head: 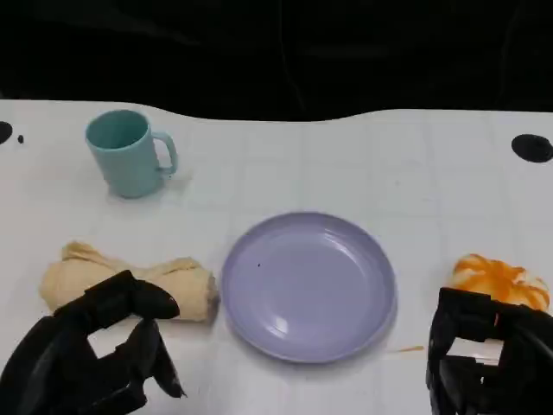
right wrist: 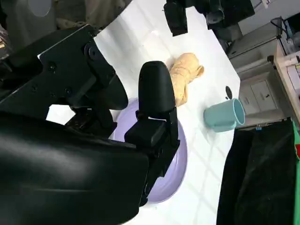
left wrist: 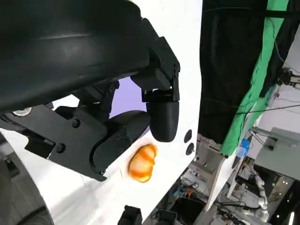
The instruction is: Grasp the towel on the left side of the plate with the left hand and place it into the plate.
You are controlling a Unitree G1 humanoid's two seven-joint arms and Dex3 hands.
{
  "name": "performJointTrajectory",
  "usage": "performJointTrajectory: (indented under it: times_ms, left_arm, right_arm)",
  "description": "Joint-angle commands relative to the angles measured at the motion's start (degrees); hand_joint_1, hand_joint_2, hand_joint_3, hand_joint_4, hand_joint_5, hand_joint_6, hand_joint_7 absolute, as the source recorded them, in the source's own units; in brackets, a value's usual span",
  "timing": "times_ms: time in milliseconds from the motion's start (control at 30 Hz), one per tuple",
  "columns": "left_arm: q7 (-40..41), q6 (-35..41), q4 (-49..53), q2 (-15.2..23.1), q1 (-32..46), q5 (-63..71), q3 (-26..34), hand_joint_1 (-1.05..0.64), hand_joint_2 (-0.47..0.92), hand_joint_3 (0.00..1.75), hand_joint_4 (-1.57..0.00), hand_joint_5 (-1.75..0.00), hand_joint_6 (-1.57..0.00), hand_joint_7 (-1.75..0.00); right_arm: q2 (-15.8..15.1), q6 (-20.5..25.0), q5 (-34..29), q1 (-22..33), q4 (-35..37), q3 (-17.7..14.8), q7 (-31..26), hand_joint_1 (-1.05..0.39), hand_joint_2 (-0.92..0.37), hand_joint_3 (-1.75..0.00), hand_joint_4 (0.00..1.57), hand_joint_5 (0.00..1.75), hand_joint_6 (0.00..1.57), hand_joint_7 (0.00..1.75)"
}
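1. While I watch from the head camera, my left hand (head: 91,350) sits at about 7 o'clock above the table (head: 406,173), fingers apart and curved, holding nothing; its fingertips overlap the near edge of the towel (head: 186,285) in the picture, though I cannot tell whether they touch it.
2. My right hand (head: 484,363) is at about 5 o'clock, also nearest me; its fingers are nearly closed, with nothing in them that I can see.
3. Just past the right hand, partly hidden by it, lies an orange-and-white object (head: 501,278) I cannot identify.
4. At the centre I see the plate (head: 309,285), lavender and bare, flat on the table.
5. At the plate's 9 o'clock lies the towel, tan and bunched into a roll, its right end just beside the plate's rim; I cannot tell if they touch.
6. Farther off, at about 10 o'clock, a teal mug (head: 128,154) stands upright, handle turned right, well apart from the towel.
7. From the right wrist camera I see the towel (right wrist: 183,77) and mug (right wrist: 224,115) beyond the plate (right wrist: 180,154).
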Motion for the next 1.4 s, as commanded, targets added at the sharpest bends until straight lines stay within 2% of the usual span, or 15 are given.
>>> performJointTrajectory:
  times_ms: [33, 267, 333, 433, 500, 533, 600, 667, 700, 800, 967, 1067, 1133, 1400]
  left_arm:
    - [0.44, 0.07, 0.26, 0.45, -0.28, -0.24, 0.14, -0.18, 0.59, 1.06, -0.75, -1.75, -0.74, -1.54]
    - [0.39, 0.05, 0.26, 0.73, -0.07, 0.0, 0.59, -0.17, 0.59, 1.06, -0.75, -1.74, -0.74, -1.53]
    - [0.34, -0.22, 0.44, 0.6, -0.15, -0.26, 1.12, -0.17, 0.59, 1.04, -0.77, -1.68, -0.76, -1.47]
    - [0.49, -1.52, 0.89, 0.44, -0.44, 0.5, 1.81, -0.16, 0.62, 0.98, -0.77, -1.47, -0.78, -1.19]
    - [1.58, -2.49, 0.57, 0.34, -0.53, 2.31, 1.74, -0.17, 0.58, 0.93, -0.78, -1.25, -0.86, -0.82]
    - [2.55, -3.1, -0.27, 0.75, -0.42, 4.39, 1.4, -0.17, 0.58, 0.9, -0.78, -1.18, -0.89, -0.7]
    - [3.26, -4.62, -1.3, 1.51, -0.16, 7.86, 0.75, -0.22, 0.69, 0.6, -0.7, -0.93, -0.86, -0.34]
    - [2.74, -8.23, -1.73, 2.59, 0.15, 12.69, -0.45, -0.25, 0.83, 0.34, -0.63, -0.78, -0.81, -0.13]
    - [2.57, -11.22, -1.7, 3.3, 0.21, 16.22, -1.33, -0.26, 0.87, 0.26, -0.61, -0.72, -0.78, -0.08]
    - [2.3, -16.44, -1.82, 4.84, -0.08, 23.01, -2.82, -0.29, 0.92, 0.18, -0.52, -0.61, -0.67, -0.01]
    - [2.02, -23.24, -1.06, 8.89, -1.56, 33.87, -4.37, -0.34, 0.92, 0.19, -0.47, -0.48, -0.52, 0.0]
    - [2.95, -23.94, -1.1, 12.7, -3.59, 44.71, -6.28, -0.38, 0.92, 0.14, -0.46, -0.38, -0.46, 0.0]
    - [2.25, -23.76, -0.82, 15.55, -5.64, 51.36, -7.82, -0.43, 0.92, 0.13, -0.4, -0.34, -0.4, 0.0]
    - [-1.47, -20.38, 3.79, 21.94, -14.55, 75.47, -16.85, -0.56, 0.92, 0.05, -0.29, -0.25, -0.31, 0.0]
  right_arm:
    - [-0.41, -0.41, -0.16, -0.29, -0.07, -0.27, 0.33, -0.01, -0.47, -1.45, 0.86, 1.75, 0.75, 1.61]
    - [-0.54, -0.51, -1.41, 0.01, -0.72, 0.46, 0.29, -0.01, -0.47, -1.45, 0.86, 1.75, 0.75, 1.61]
    - [-0.37, -0.67, -1.81, 0.09, -0.95, 0.76, 0.26, -0.01, -0.47, -1.45, 0.86, 1.75, 0.75, 1.61]
    - [-0.37, -1.04, -2.62, 0.23, -1.41, 1.44, 0.11, -0.01, -0.47, -1.46, 0.86, 1.75, 0.74, 1.6]
    - [-0.31, -1.01, -2.92, 0.27, -1.73, 1.71, 0.04, -0.01, -0.47, -1.46, 0.86, 1.75, 0.74, 1.6]
    - [-0.16, -0.74, -2.66, 0.32, -1.88, 1.69, 0.05, -0.01, -0.47, -1.46, 0.86, 1.75, 0.74, 1.6]
    - [0.08, -0.33, -2.21, 0.4, -2.05, 1.68, 0.01, -0.01, -0.48, -1.46, 0.86, 1.75, 0.73, 1.6]
    - [0.24, 0.0, -2.19, 0.44, -2.37, 1.87, -0.37, -0.01, -0.48, -1.46, 0.86, 1.75, 0.73, 1.6]
    - [0.39, 0.12, -2.18, 0.46, -2.52, 1.95, -0.6, 0.0, -0.48, -1.46, 0.86, 1.75, 0.74, 1.6]
    - [0.81, 0.35, -2.01, 0.35, -2.7, 2.03, -0.98, 0.01, -0.48, -1.46, 0.87, 1.75, 0.75, 1.6]
    - [0.67, 1.06, -2.25, -0.13, -3.11, 2.17, -1.67, 0.01, -0.49, -1.46, 0.87, 1.75, 0.75, 1.59]
    - [0.55, 1.66, -1.93, -0.23, -3.26, 1.75, -1.76, 0.0, -0.48, -1.45, 0.87, 1.75, 0.74, 1.59]
    - [0.45, 1.72, -1.7, -0.16, -3.31, 1.42, -1.53, 0.0, -0.48, -1.45, 0.86, 1.75, 0.74, 1.59]
    - [0.19, 1.62, -1.56, 0.35, -3.36, 0.87, -1.05, 0.01, -0.5, -1.44, 0.86, 1.75, 0.73, 1.6]
